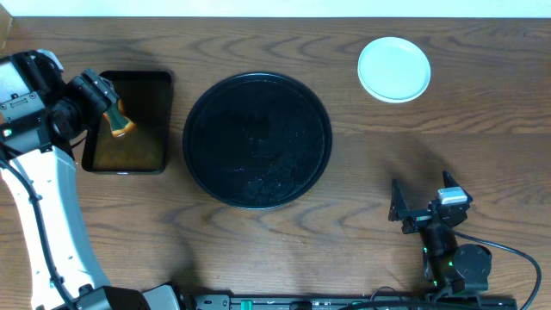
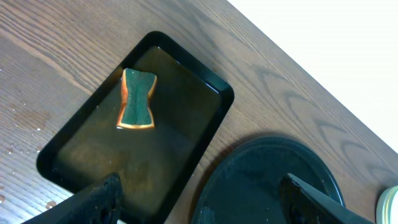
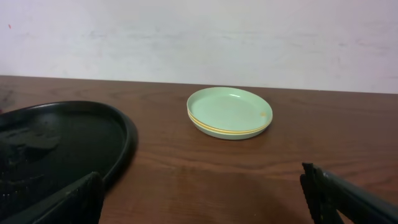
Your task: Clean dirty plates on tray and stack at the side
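Revealing yellow edge in plates (image 3: 229,112) stack, right wrist only; both jaws released.

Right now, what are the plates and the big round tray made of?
The plates look like smooth plastic or melamine: thin rims, pastel colour, soft sheen. The round black tray seems plastic too, with a dull, speckled finish; hard to confirm.

Rectangular black tray (image 2: 180,124) lay diagonally on wooden tabletop (image 2: 56,56), with brownish liquid film inside. Green sponge (image 2: 137,99) with orange edging lay flat in it, toward far end. Round black tray (image 2: 267,180) sat just beside it at lower right, cut off by frame. Left hand (image 2: 200,186) showed at bottom edge, fingers (image 2: 102,199) spread wide, nothing between them. Droplets (image 2: 13,149) dotted tabletop at left. Sliver of pale plate (image 2: 390,205) showed at far right edge.
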Controlling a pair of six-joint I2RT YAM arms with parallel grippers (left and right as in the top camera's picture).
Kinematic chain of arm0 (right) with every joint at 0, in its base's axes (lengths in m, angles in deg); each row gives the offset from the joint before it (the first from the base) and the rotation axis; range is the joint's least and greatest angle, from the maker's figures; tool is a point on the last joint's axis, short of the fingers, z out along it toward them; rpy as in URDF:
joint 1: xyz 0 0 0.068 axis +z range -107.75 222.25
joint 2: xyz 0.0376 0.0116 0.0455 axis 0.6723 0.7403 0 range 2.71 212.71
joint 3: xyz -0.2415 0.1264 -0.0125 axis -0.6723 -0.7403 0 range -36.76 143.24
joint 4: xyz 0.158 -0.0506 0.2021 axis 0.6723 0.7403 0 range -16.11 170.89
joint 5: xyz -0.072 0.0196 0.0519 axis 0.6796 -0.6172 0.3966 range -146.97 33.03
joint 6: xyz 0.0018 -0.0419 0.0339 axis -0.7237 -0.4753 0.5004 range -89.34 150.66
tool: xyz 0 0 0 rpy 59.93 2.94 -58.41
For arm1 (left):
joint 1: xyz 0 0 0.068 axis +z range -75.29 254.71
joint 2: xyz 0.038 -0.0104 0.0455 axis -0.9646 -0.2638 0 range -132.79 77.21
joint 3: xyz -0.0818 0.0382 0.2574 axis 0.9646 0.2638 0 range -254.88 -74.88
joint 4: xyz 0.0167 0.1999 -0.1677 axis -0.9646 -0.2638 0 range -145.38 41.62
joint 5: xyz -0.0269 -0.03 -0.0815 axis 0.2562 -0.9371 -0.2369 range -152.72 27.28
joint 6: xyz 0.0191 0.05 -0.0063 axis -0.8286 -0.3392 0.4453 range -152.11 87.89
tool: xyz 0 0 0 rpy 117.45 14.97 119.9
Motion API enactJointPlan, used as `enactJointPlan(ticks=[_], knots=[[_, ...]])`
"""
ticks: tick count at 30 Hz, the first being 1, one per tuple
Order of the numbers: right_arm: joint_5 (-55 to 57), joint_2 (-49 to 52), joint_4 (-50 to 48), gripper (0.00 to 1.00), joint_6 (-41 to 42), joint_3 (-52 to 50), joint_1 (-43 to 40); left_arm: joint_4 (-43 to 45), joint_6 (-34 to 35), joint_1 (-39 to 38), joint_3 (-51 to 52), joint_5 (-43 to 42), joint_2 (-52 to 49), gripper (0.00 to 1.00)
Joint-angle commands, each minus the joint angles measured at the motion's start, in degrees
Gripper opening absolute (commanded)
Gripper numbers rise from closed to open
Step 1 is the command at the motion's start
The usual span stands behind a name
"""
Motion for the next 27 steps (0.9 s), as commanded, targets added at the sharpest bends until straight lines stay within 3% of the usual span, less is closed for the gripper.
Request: enactJointPlan(ticks=[1, 14, 19, 23, 27], knots=[[0.15, -0.55, 0.20, 0.99, -1.01, -0.09, -0.66, -0.02, 0.07, -0.17, -0.20, -0.52, -0.11, 0.80], [0.15, -0.55, 0.20, 0.99, -1.03, -0.09, -0.66, -0.24, -0.57, -0.17, -0.20, 1.60, -0.11, 0.81], [0.15, -0.55, 0.20, 0.99, -1.01, -0.09, -0.66, -6.97, -0.11, -0.35, 0.31, 3.13, -1.05, 0.81], [0.15, -0.55, 0.20, 0.99, -1.03, -0.09, -0.66, -13.03, -0.17, -2.91, 3.30, 5.86, 0.15, 0.80], [0.15, -0.55, 0.20, 0.99, -1.03, -0.09, -0.66, -10.23, -0.42, -7.45, 10.56, 10.88, 4.59, 0.80]])
